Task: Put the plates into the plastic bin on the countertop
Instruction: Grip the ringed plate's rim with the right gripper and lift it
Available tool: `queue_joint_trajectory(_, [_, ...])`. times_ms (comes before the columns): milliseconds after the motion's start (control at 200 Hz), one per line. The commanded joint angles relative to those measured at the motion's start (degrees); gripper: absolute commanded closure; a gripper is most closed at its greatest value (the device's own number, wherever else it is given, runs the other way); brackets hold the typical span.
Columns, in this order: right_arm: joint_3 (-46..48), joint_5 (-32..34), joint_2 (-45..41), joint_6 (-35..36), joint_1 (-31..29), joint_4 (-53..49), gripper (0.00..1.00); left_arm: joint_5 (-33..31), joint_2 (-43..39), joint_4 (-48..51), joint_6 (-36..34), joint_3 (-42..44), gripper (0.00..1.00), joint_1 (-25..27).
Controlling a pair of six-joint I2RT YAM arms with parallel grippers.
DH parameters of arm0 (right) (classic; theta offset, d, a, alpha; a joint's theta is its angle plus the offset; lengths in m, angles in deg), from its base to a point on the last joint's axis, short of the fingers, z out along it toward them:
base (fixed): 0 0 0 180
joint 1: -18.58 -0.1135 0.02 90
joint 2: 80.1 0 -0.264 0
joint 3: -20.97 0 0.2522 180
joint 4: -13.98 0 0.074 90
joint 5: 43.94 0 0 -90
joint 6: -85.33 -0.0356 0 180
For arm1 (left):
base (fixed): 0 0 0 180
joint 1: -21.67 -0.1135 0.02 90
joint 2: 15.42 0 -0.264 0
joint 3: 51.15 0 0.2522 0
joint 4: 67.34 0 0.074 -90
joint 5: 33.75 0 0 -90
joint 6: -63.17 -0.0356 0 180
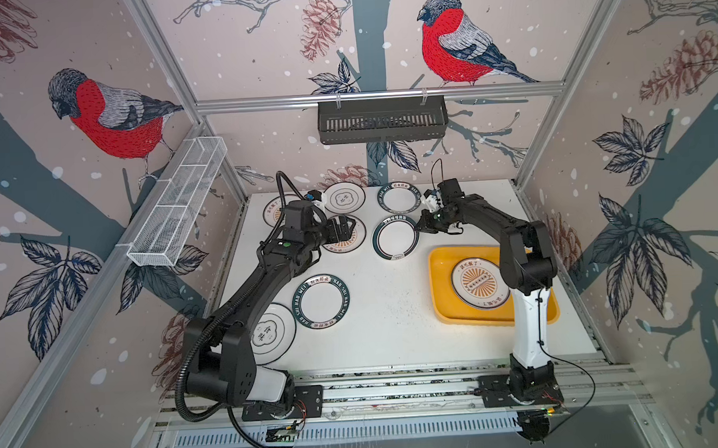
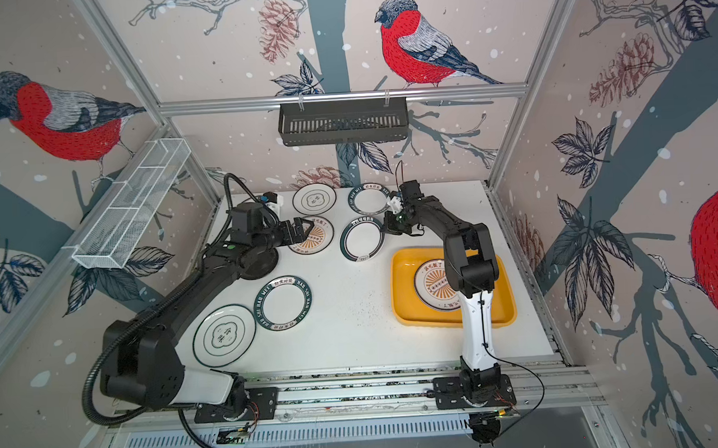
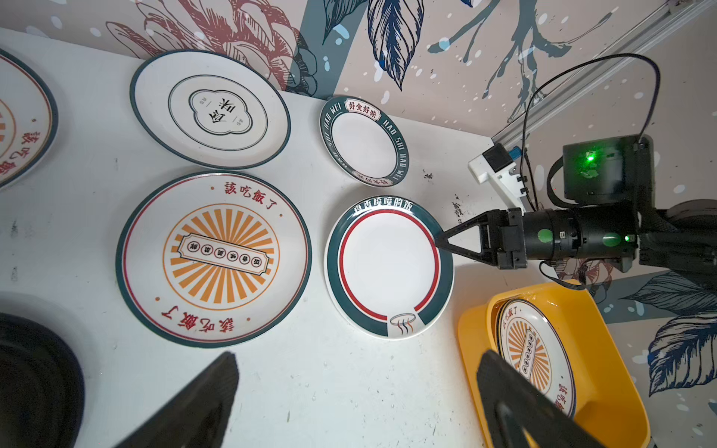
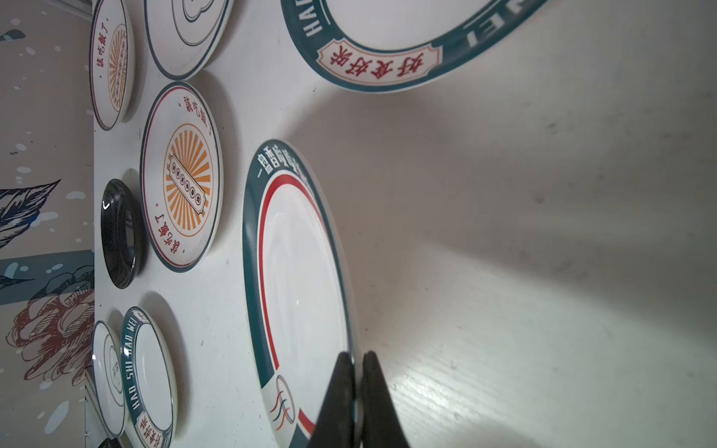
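Note:
My right gripper (image 1: 416, 229) (image 4: 356, 358) is shut on the near rim of a white plate with a green and red ring (image 1: 395, 236) (image 3: 388, 267), which is tilted up off the countertop (image 1: 386, 315). My left gripper (image 1: 349, 227) (image 3: 357, 360) hangs open and empty over an orange sunburst plate (image 1: 343, 244) (image 3: 215, 258). The yellow plastic bin (image 1: 439, 288) (image 2: 399, 290) at the right holds one sunburst plate (image 1: 478, 284). Several more plates lie around: a flower-outline one (image 1: 343, 198), green lettered ones (image 1: 398, 198) (image 1: 321, 301), and a black one (image 4: 120, 232).
A black slotted basket (image 1: 382, 120) hangs on the back rail and a white wire-mesh basket (image 1: 177, 204) on the left wall. Another flower-outline plate (image 1: 272, 333) lies partly under the left arm. Aluminium framing (image 1: 397, 381) edges the front.

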Motion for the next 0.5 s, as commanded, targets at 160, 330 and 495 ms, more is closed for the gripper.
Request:
queue_joint_trajectory(160, [4.4, 1.3, -6.2, -3.4, -0.2, 6.6, 0.99, 1.5, 0.2, -1.8, 0.4, 0.0, 0.04, 0.0])
queue_joint_trajectory(330, [6.7, 1.2, -9.3, -5.5, -0.3, 9.4, 0.99, 1.9, 0.1, -2.0, 0.5, 0.1, 0.04, -0.1])
queue_joint_trajectory(495, [8.7, 1.3, -12.2, -6.5, -0.3, 10.9, 0.99, 5.7, 0.1, -4.0, 1.2, 0.8, 0.04, -0.1])
